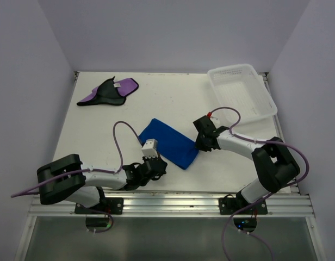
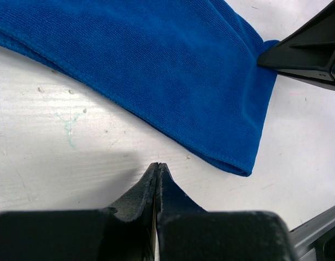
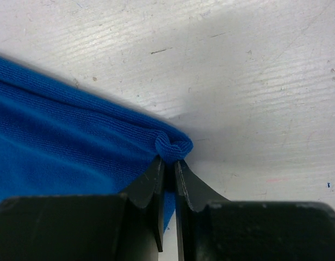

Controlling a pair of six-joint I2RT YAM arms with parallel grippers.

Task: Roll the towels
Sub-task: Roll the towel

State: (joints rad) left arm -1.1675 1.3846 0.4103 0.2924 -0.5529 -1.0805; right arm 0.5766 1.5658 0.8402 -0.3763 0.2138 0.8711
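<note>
Top view, blue towel (image 1: 167, 142): lies flat on the table (image 1: 102, 125) at centre frame. Its long axis runs from upper left to lower right.
Top view, purple towel (image 1: 107, 91): upper left of the frame, crumpled, with the black side partly up and a small white tag showing. It is well apart from the blue towel.
Top view, basket (image 1: 241, 89): white mesh, upper right.
Top view, left gripper (image 1: 158, 160): at the blue towel's lower left edge. Jaw state not readable from here.
Top view, right gripper (image 1: 199, 147): at the towel's right corner. The grip is hidden from here.
Left wrist view, left gripper (image 2: 158, 166): fingers pressed together, holding nothing, tips just short of the hem.
Left wrist view, blue towel (image 2: 156, 65): a band sloping from upper left to lower right. The right gripper (image 2: 309, 49) meets its corner at upper right.
Right wrist view, right gripper (image 3: 170, 163): clamped on a corner of the blue towel (image 3: 59, 157), with the cloth puckered into a small bunch at the tips.
Right wrist view, extra: only this view shows the pinch. The cloth spreads toward the left of the frame.
</note>
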